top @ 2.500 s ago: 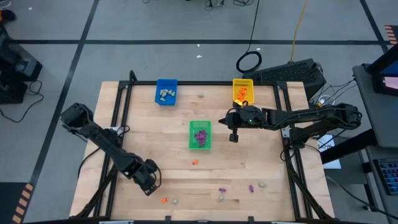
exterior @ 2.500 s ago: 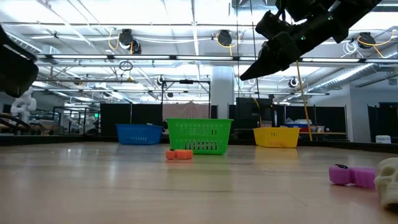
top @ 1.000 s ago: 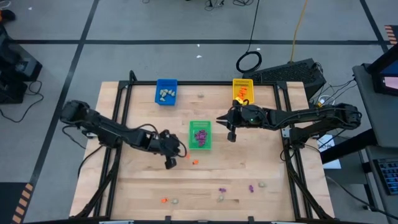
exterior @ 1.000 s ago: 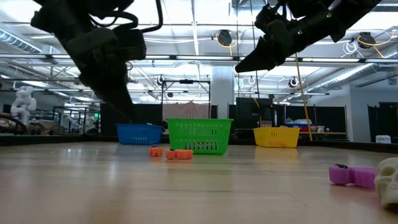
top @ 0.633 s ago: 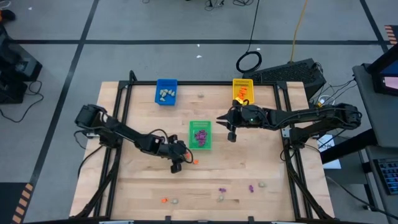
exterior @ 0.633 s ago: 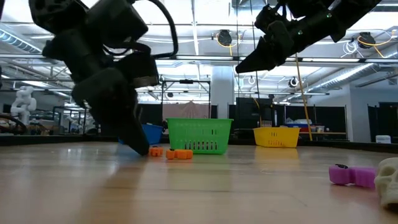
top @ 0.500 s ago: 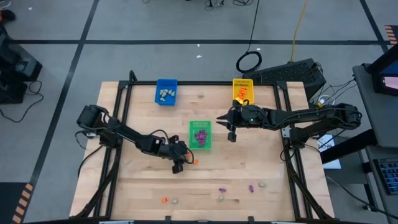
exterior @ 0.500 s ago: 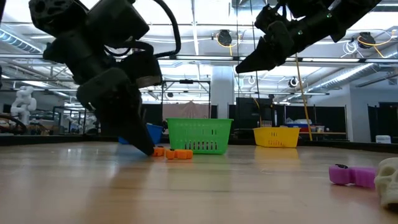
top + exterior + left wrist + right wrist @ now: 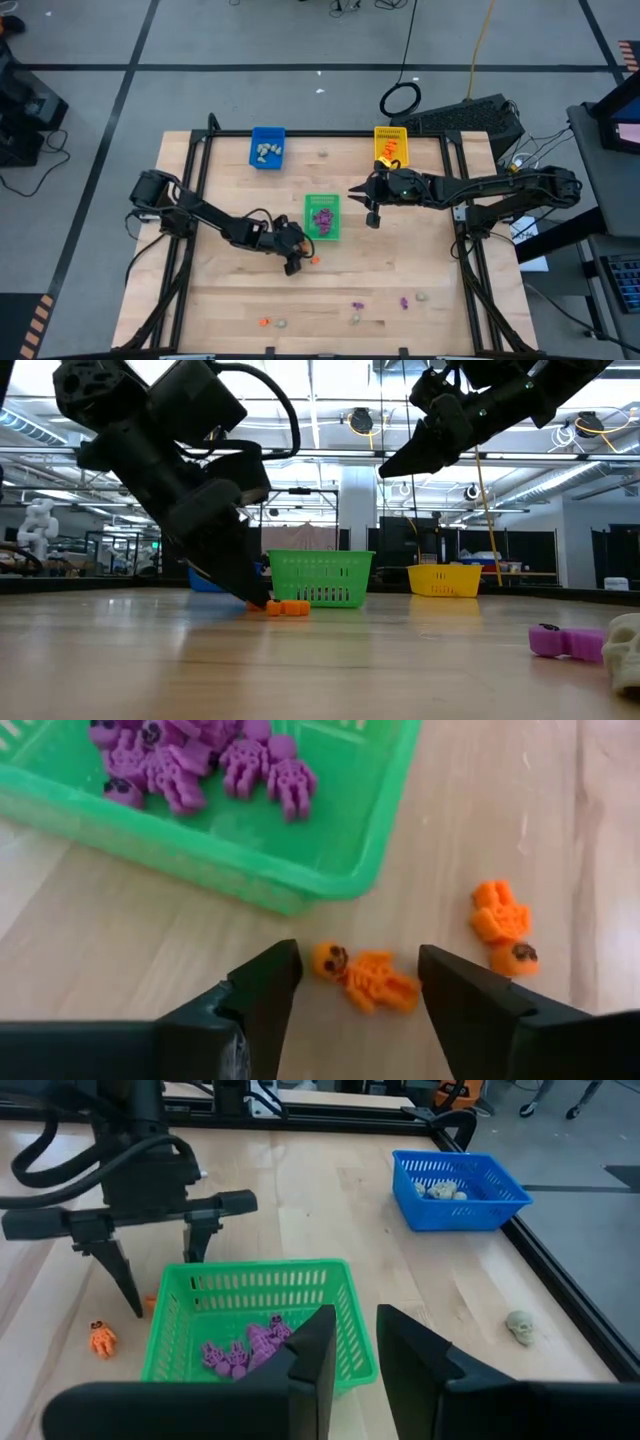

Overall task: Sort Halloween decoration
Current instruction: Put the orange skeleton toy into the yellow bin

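Spread left end effector [image 9: 358, 982] around 1 tiny orange plastic skeleton [image 9: 363, 976].
Could squeeze crooked and flick it off the wooden tabletop [image 9: 400, 270], or bump the green plastic basket [image 9: 330, 850].

Orange skeleton [image 9: 365, 978], purple skeletons [image 9: 190, 760], green tray [image 9: 330, 870]

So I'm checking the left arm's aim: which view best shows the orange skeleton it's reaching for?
The left wrist view: the orange skeleton lies between the open left gripper fingers. The high view shows only an orange speck; in the low view the gripper partly hides it; the right wrist view shows a sliver.
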Robot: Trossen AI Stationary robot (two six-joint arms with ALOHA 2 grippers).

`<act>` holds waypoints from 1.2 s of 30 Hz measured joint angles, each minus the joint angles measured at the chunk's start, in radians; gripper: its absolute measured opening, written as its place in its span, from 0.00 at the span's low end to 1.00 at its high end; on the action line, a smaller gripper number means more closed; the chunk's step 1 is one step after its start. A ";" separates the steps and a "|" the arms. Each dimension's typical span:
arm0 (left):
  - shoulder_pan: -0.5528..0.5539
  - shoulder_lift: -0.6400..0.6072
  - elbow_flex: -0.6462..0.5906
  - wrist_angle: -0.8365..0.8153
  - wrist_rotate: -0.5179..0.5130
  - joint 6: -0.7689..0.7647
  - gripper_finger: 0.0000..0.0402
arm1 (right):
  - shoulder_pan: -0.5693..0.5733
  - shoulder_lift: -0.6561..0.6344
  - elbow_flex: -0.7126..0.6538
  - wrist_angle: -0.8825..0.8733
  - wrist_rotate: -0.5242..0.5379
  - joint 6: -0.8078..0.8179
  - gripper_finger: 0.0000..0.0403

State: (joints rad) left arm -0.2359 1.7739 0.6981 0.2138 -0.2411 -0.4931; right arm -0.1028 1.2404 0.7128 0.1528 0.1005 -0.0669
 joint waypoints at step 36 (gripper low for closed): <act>0.109 -0.338 -0.003 0.109 0.386 0.042 0.01 | 0.127 0.187 0.003 0.303 -0.194 -0.207 0.16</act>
State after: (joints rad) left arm -0.1270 1.4361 0.6956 0.3225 0.1448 -0.4511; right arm 0.0243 1.4270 0.7157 0.4554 -0.0937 -0.2739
